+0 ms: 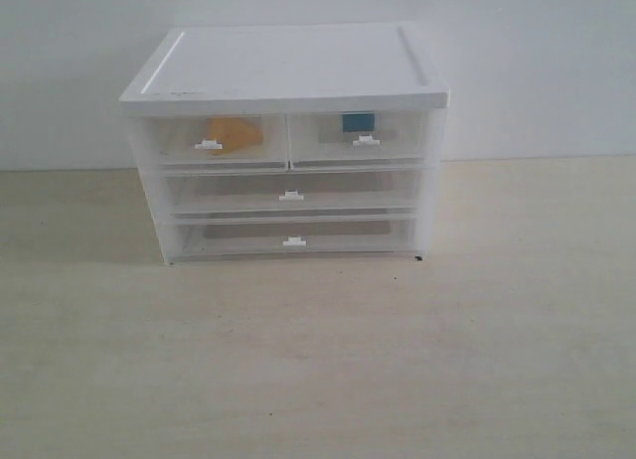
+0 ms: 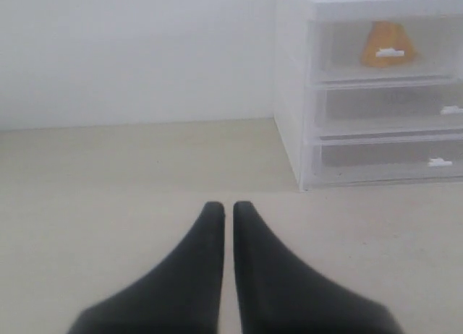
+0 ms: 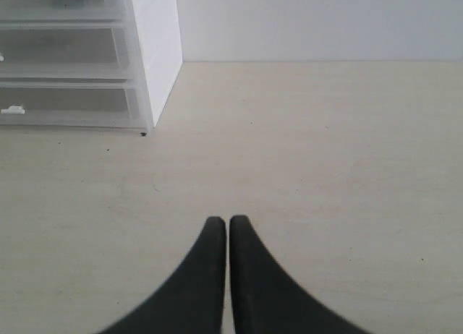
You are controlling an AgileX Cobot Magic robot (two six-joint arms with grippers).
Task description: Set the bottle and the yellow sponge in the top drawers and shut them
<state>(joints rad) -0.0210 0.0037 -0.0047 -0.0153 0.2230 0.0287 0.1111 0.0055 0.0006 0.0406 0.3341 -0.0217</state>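
The white-topped cabinet (image 1: pixel 288 67) stands at the back of the table. Both half-width top drawers are pushed in. The yellow sponge (image 1: pixel 237 133) shows through the left top drawer (image 1: pixel 214 141); the left wrist view also has the sponge (image 2: pixel 388 45) behind that drawer's front. The bottle (image 1: pixel 359 122), with its teal label, sits inside the right top drawer (image 1: pixel 363 136). My left gripper (image 2: pixel 227 207) is shut and empty over bare table, well apart from the cabinet. My right gripper (image 3: pixel 228 221) is shut and empty too. Neither gripper appears in the exterior view.
Below the top drawers are two full-width drawers (image 1: pixel 291 193), both pushed in. A white wall (image 1: pixel 537 62) rises behind the cabinet. Pale wooden tabletop (image 1: pixel 318 360) stretches in front and to both sides.
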